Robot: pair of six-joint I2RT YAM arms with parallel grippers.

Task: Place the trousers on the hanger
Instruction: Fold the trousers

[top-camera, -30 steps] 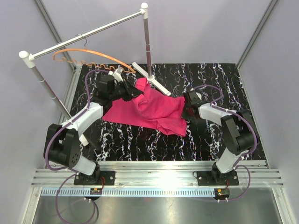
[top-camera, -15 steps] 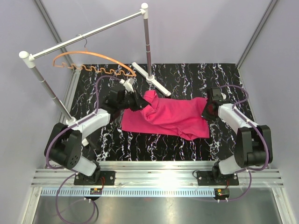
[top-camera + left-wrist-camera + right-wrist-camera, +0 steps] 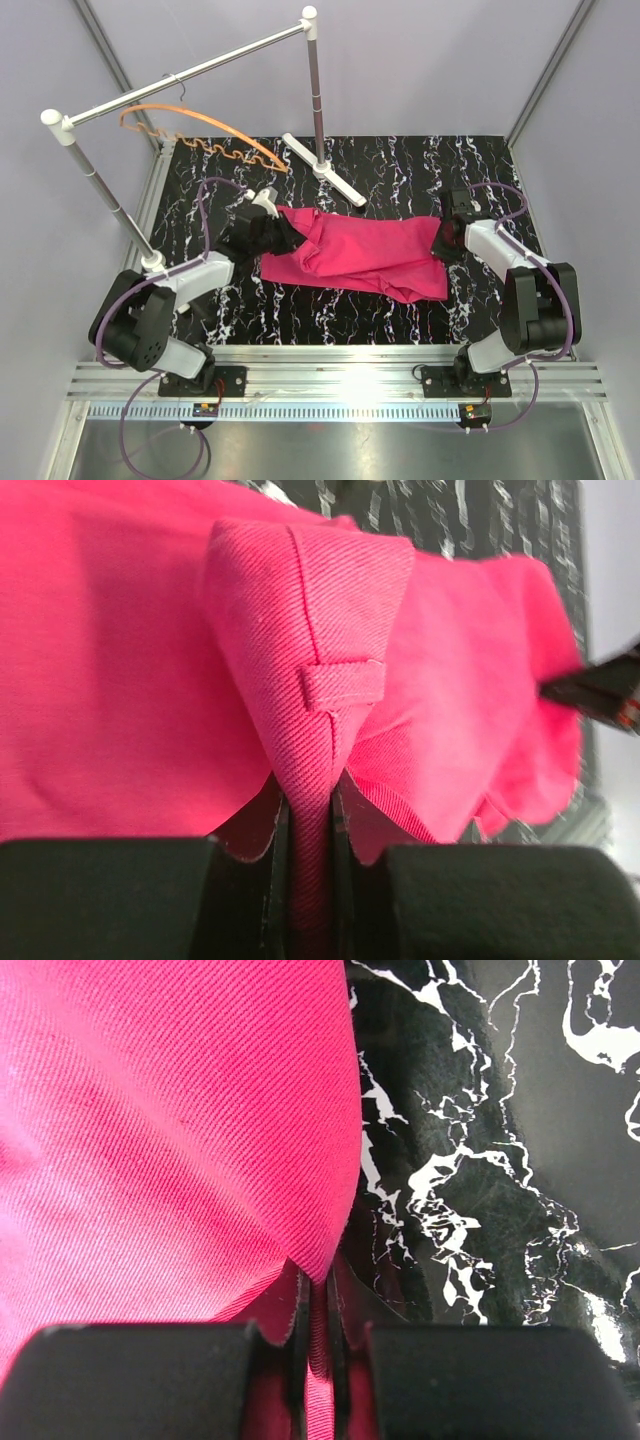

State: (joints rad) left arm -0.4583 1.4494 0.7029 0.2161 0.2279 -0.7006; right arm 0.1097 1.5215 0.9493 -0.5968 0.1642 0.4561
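Note:
The magenta trousers (image 3: 360, 258) lie stretched left to right across the black marbled table. My left gripper (image 3: 282, 236) is shut on their left end; the left wrist view shows a fold of waistband with a belt loop (image 3: 340, 685) pinched between its jaws (image 3: 310, 820). My right gripper (image 3: 445, 240) is shut on the right end, a thin edge of the trousers (image 3: 180, 1140) clamped between its jaws (image 3: 318, 1300). The orange hanger (image 3: 205, 135) hangs by its hook from the silver rail (image 3: 190, 70) at the back left, apart from the cloth.
The rail's right post (image 3: 315, 90) stands on a white foot (image 3: 325, 170) just behind the trousers. Its left post (image 3: 105, 190) runs down the table's left side. Grey walls enclose the table (image 3: 330, 310).
Both grippers have moved apart and toward the front, pulling the bunched trousers out into a flat strip. The right gripper swung to the right; the left came nearer. The hanger swayed slightly.

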